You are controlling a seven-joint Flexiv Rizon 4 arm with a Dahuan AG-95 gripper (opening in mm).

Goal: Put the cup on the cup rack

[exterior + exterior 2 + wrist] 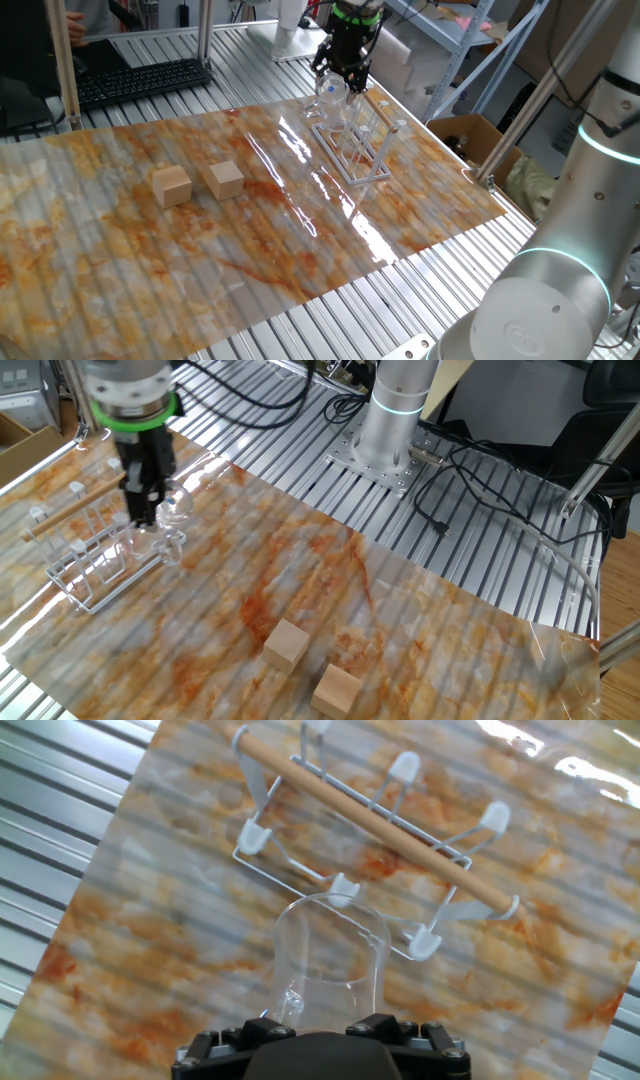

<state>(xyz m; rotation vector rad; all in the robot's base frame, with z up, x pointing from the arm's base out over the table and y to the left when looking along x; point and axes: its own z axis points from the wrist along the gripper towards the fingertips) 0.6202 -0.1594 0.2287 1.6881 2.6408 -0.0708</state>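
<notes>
One fixed view: the pincer (342, 72) hangs at the far end of the tabletop (120, 260), clenched on the cup (331, 97), which it holds in the air just above the far end of the cup rack (352, 145). The carry looks nearly over; the placing step appears to be in hand. Two wooden cubes (198, 184) sit close together to the left on the marbled, glossy sheet, beyond which lie slatted metal, a keyboard (140, 80) and a cardboard box (472, 137).

The other fixed view: the cup (165, 520) hangs beside the rack (95, 555) at far left, the arm's base (385, 435) behind amid cables.

Hand view: the cup (330, 960), mouth away from the camera, is gripped at its closed end, its rim over a near white-tipped peg (345, 885) of the rack (370, 845), below the wooden bar (375, 820). Next, judging from this, the open mouth must be lined up with one peg and lowered over it, slowly, since clear walls hide small misalignment.
</notes>
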